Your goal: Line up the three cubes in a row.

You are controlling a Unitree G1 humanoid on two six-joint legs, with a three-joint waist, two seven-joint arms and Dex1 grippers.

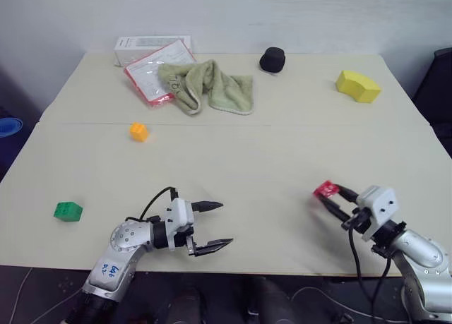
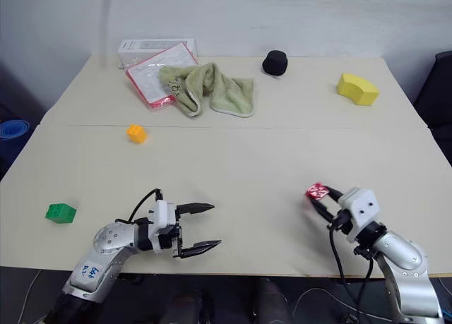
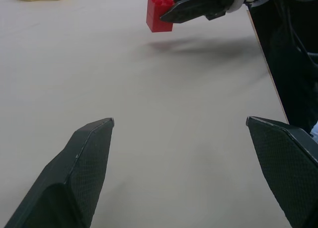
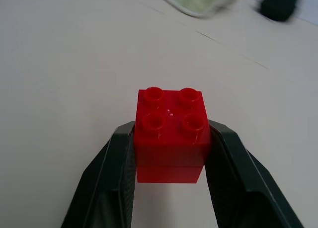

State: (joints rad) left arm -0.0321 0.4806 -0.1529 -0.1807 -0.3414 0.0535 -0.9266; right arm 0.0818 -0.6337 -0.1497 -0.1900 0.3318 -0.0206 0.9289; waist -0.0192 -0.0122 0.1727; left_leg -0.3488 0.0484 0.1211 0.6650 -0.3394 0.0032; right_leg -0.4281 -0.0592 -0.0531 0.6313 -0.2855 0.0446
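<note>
My right gripper (image 1: 326, 194) is shut on the red cube (image 4: 170, 132), holding it just above the table near the front right; its shadow shows below it in the left wrist view, where the red cube (image 3: 159, 12) hangs between the fingers. The orange cube (image 1: 138, 131) sits on the table left of centre. The green cube (image 1: 68, 211) lies near the front left edge. My left gripper (image 1: 215, 226) stands open over the front of the table, nothing between its fingers, to the right of the green cube.
A green towel (image 1: 205, 85), a red-edged sheet (image 1: 152, 73) and a white box (image 1: 145, 47) lie at the back left. A black object (image 1: 272, 59) and a yellow curved block (image 1: 357, 85) sit at the back right. The table's front edge (image 1: 282, 273) is close under both grippers.
</note>
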